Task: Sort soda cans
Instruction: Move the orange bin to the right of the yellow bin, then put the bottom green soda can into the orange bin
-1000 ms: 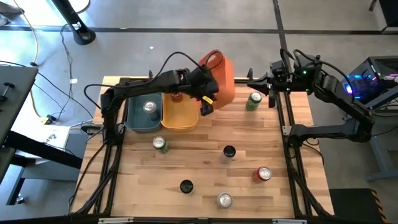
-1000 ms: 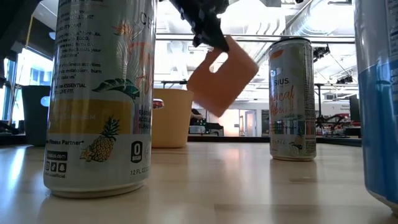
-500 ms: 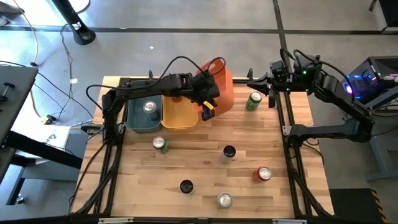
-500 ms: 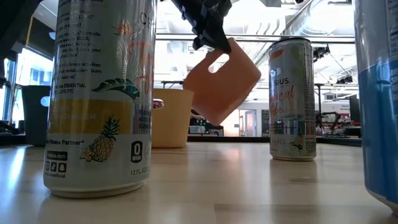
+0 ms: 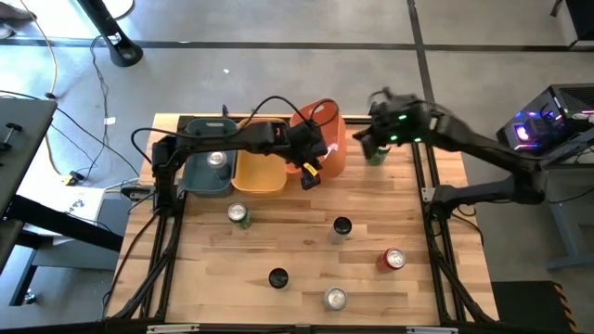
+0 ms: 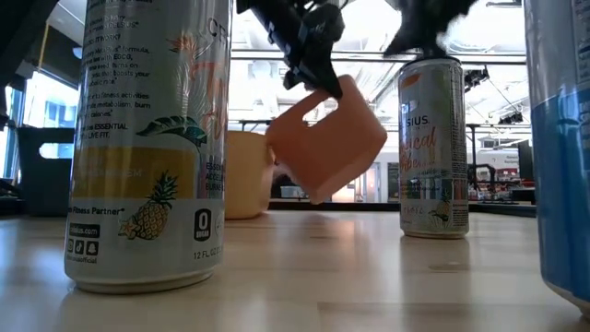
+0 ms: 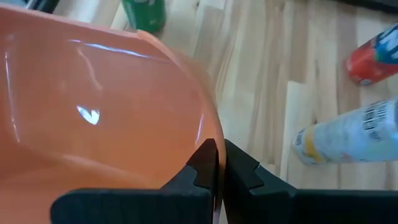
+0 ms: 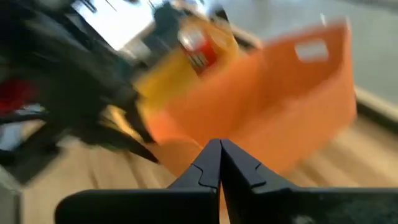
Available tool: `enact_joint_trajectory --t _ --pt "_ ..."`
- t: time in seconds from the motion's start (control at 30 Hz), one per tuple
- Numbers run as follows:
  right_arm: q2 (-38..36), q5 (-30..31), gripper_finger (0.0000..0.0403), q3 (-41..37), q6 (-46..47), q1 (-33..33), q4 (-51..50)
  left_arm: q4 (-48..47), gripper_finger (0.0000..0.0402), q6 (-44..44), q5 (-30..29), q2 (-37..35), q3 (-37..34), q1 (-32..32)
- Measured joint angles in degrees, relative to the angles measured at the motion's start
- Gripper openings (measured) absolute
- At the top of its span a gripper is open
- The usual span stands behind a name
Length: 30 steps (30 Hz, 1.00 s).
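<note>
My left gripper is shut on the orange bin, which hangs tilted at the table's far middle, next to the yellow bin and the teal bin. My right gripper is shut on nothing and points at the orange bin from its right, above a green can. A silver can lies in the teal bin and a red can in the yellow one. Standing upright on the table are a green can, a black can, a red can, another black can and a silver can. My left gripper pinches the orange bin's wall at its rim, one finger inside the bin and one outside. The fingers come slanting down from the table's left. The bin hangs tilted below them, its lowest corner close above the table.
Black frame rails run along the table's left and right sides. Bare wood lies between the loose cans in the near half. In the low view, large cans stand close to the camera.
My left gripper has sunk toward the table with the orange bin, which has come lower and a little nearer, still tilted. My right gripper has swung down from the far right edge toward the table's left and the orange bin, rolling as it went. Its fingers stay shut.
</note>
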Motion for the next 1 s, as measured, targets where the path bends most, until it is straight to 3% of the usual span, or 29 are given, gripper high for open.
enact_joint_trajectory --t 0.27,0.53,1.0 --pt "8.2 1.1 0.0 -10.6 5.3 -2.5 15.4 0.1 0.0005 -0.3 -0.3 0.1 -1.0 -0.2" --pt "14.9 0.5 0.0 -11.7 5.7 -2.4 21.7 0.3 0.003 2.5 -0.5 0.1 -1.0 -0.6" --pt "14.9 1.2 0.0 -11.7 4.0 -2.4 18.0 0.3 0.0182 2.4 -1.8 0.1 0.5 -1.5"
